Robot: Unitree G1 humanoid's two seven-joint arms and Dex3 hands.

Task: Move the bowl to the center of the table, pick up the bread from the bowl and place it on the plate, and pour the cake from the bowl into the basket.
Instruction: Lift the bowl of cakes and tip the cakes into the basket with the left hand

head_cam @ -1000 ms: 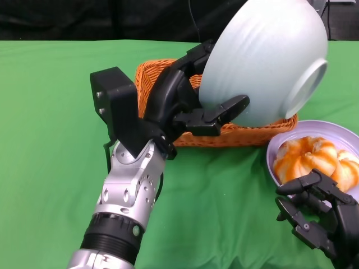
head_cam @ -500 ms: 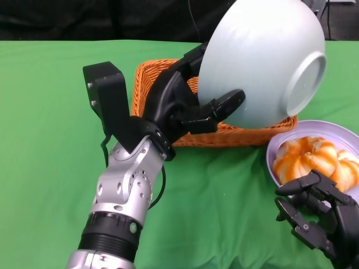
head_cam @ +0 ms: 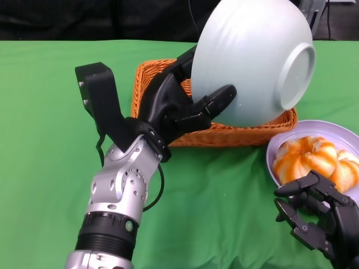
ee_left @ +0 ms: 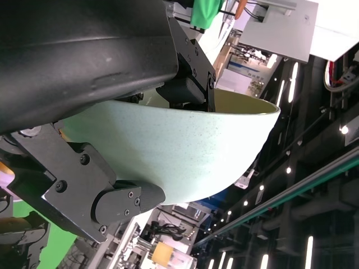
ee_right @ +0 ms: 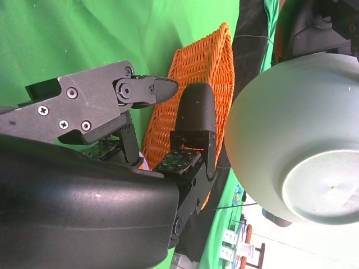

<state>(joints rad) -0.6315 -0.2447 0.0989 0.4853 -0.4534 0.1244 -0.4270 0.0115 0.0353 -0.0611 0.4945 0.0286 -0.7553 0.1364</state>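
My left hand point(head_cam: 179, 106) grips the pale green bowl point(head_cam: 252, 61) by its rim and holds it tipped far over above the orange wicker basket point(head_cam: 224, 133), its base facing right. The bowl point(ee_left: 185, 151) fills the left wrist view; the right wrist view shows the bowl point(ee_right: 291, 140) from below, beside the basket point(ee_right: 190, 95). The bowl's inside is hidden and no cake shows. The orange-and-white bread point(head_cam: 311, 157) lies on the lilac plate point(head_cam: 331, 130) at the right. My right hand point(head_cam: 320, 216) rests near the plate's front edge, fingers apart and empty.
Green cloth point(head_cam: 50, 112) covers the table, bare on the left and in front. A dark backdrop runs behind the far edge. My silver left forearm point(head_cam: 115, 207) crosses the front left.
The left hand has turned the bowl further over, so its base has swung up and left above the basket. The right hand and the bread have not moved.
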